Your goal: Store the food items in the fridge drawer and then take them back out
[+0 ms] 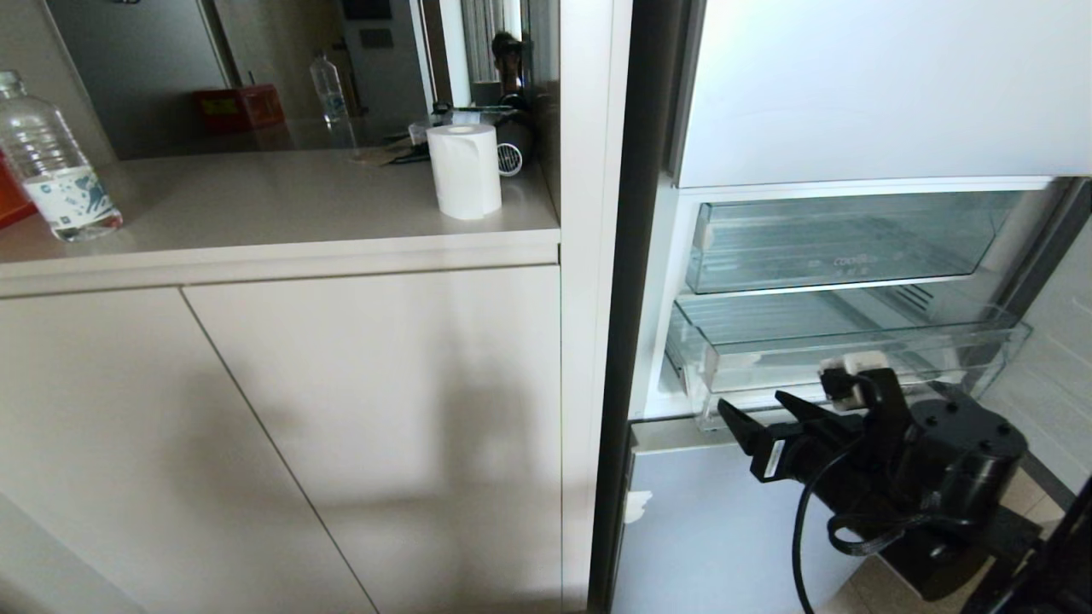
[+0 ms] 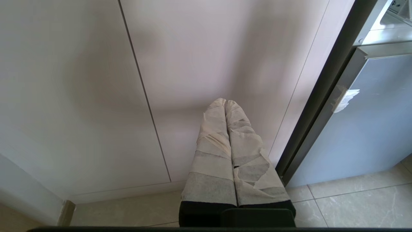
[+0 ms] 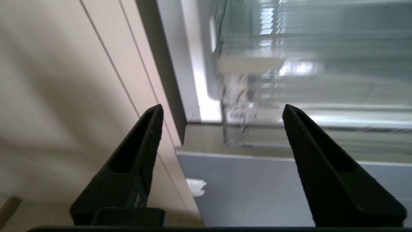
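Drawer (image 1: 853,354) sits pulled out under the lettered bin (image 1: 836,247), seemingly empty; no food visible. Right gripper (image 1: 768,418), jaws spread and empty, hangs just before its lip. Left gripper (image 2: 226,104), pressed together, idles by the cabinet (image 2: 96,80). Next, probably, pushing the drawer shut.

Beige countertop (image 1: 256,213), clear water bottle (image 1: 53,162) at its left, white paper roll (image 1: 465,170) near right edge, perhaps clutter behind.
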### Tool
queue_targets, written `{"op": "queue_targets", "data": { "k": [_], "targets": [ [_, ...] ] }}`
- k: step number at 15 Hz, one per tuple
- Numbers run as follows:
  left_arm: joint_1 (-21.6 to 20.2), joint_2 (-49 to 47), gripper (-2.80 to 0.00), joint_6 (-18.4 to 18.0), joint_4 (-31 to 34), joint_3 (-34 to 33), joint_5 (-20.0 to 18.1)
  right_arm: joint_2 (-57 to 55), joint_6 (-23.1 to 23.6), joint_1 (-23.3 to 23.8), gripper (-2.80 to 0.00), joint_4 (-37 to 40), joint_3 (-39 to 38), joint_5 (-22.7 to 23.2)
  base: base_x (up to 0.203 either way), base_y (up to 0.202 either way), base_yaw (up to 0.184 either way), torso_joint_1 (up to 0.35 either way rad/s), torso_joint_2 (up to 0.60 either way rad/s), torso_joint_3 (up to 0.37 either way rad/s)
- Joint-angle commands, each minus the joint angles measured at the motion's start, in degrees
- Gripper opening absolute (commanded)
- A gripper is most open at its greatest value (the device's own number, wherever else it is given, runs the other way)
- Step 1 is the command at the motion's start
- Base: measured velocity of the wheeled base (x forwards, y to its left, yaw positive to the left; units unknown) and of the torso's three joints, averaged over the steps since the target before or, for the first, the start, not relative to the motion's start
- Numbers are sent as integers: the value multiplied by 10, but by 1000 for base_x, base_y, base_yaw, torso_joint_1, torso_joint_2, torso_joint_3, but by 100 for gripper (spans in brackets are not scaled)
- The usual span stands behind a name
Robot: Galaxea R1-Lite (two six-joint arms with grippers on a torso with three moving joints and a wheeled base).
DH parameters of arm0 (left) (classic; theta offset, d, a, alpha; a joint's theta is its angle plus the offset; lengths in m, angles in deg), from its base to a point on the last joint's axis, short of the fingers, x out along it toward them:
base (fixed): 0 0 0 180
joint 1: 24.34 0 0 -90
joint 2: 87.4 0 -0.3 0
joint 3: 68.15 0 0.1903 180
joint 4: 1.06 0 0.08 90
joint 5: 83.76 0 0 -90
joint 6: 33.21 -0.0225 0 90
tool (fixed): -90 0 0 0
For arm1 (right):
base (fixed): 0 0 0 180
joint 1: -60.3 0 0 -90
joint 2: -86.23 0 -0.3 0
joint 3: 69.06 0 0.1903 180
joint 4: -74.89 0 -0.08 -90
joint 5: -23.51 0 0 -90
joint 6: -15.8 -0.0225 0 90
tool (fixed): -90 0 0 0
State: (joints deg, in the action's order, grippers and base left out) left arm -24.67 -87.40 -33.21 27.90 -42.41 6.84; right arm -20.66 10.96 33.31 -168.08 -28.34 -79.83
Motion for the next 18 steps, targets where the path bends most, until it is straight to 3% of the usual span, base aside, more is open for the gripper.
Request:
{"op": "queue_targets", "data": {
  "k": [1,4,6,12,18],
  "targets": [
    [0,-1,-280,0,0,0,0,124,2,25,0,61,3,-5,0,0,0,0,0,0],
    [0,-1,-280,0,0,0,0,211,12,114,0,363,98,20,0,0,0,0,0,0],
    [0,-1,-280,1,0,0,0,225,30,192,0,501,193,84,0,0,0,0,0,0],
    [0,-1,-280,1,0,0,0,61,42,256,0,634,394,118,0,0,0,0,0,0],
    [0,-1,-280,0,0,1,0,-67,64,279,0,713,551,143,0,0,0,0,0,0]
  ]
}}
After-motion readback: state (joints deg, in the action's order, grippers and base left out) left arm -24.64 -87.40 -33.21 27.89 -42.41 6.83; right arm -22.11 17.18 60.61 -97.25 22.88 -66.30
